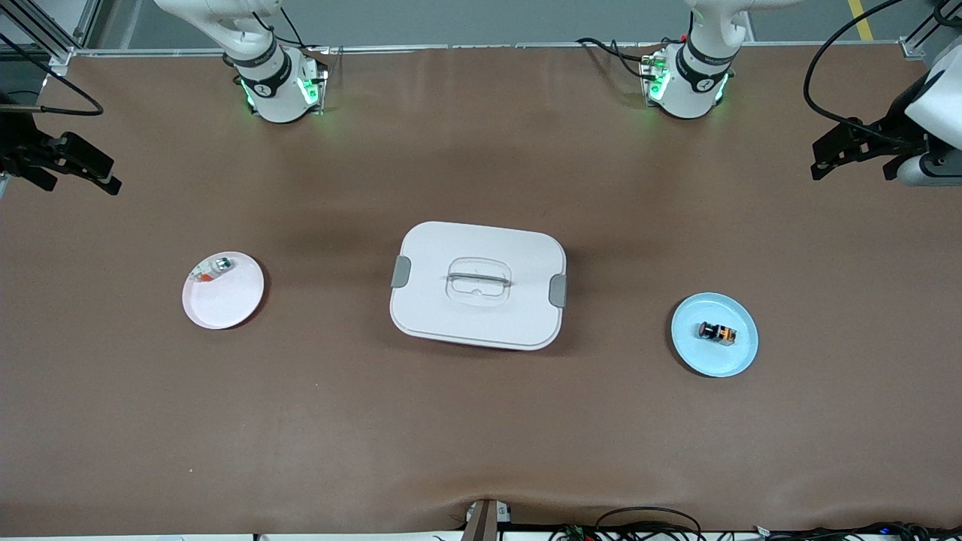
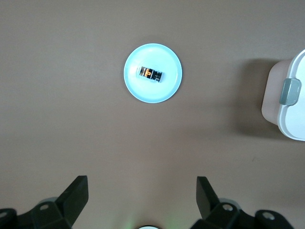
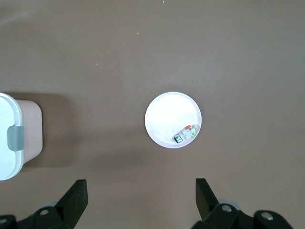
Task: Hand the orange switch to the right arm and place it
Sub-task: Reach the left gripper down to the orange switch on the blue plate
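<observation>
The left gripper (image 1: pixel 827 159) hung wide open and empty, high over the left arm's end of the surface (image 1: pixel 481 436), its two black fingers (image 2: pixel 76 195) spread well apart. Below it and some way off sat the blue plate (image 1: pixel 714 334), and on that plate lay the switch (image 1: pixel 716 332), tipped on its side near the middle.

To my eye the pick-up had not begun. The sound way to do it would be to bring the gripper straight above the plate, turn the wrist so the fingers straddle the switch across its short width, and come down gently enough not to nudge the plate. The grip should take one end only, leaving the other end clear for the second gripper to take hold of at the handover.

The right gripper (image 1: pixel 71 167) waited, open just as wide and holding nothing, over the right arm's end, with the white plate (image 1: pixel 223 290) below it carrying a small silver-and-red part (image 3: pixel 187 134) at its rim. A lidded white box (image 1: pixel 478 284) stood between the plates.

The switch itself was tiny and stubby, a black body with orange markings. It looked hard and smooth, so I judged it could roll or slip if pinched off-centre.
</observation>
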`<state>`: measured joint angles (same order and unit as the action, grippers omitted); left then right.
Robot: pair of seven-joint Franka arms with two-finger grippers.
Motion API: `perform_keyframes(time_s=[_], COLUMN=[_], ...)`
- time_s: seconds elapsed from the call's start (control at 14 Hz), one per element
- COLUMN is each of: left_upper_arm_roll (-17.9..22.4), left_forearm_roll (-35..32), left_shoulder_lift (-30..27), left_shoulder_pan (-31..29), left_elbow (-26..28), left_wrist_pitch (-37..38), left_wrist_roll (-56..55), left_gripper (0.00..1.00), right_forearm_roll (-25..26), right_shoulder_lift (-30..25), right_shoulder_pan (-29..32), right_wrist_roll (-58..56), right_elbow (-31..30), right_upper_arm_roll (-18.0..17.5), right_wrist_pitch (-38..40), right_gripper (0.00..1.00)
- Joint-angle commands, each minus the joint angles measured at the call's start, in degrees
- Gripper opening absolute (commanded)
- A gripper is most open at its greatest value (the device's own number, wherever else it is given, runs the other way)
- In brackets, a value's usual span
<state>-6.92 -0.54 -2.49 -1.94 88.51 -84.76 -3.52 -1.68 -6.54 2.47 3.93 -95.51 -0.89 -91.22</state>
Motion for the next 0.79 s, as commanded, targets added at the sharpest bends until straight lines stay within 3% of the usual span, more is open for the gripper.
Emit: perform_keyframes(time_s=[0.0, 0.71], left_upper_arm_roll=[0.0, 0.1], left_forearm_roll=[0.1, 0.8], left_shoulder_lift=[0.6, 5.7], left_shoulder_pan=[0.3, -0.1], left_elbow=[-1.6, -1.1], left_wrist_pitch=[0.9, -2.5], left_wrist_roll=[-0.5, -0.2], left_gripper=[1.00, 1.00], right_forearm_roll=[-1.0, -0.8], right_shoulder_lift=[0.1, 0.1], right_shoulder_pan=[0.9, 0.8], right_wrist_roll=[0.3, -1.0], right_elbow=[0.8, 0.5], right_upper_arm_roll=[-0.5, -0.5], right_wrist_pitch=[2.0, 2.2], right_gripper=[1.00, 1.00])
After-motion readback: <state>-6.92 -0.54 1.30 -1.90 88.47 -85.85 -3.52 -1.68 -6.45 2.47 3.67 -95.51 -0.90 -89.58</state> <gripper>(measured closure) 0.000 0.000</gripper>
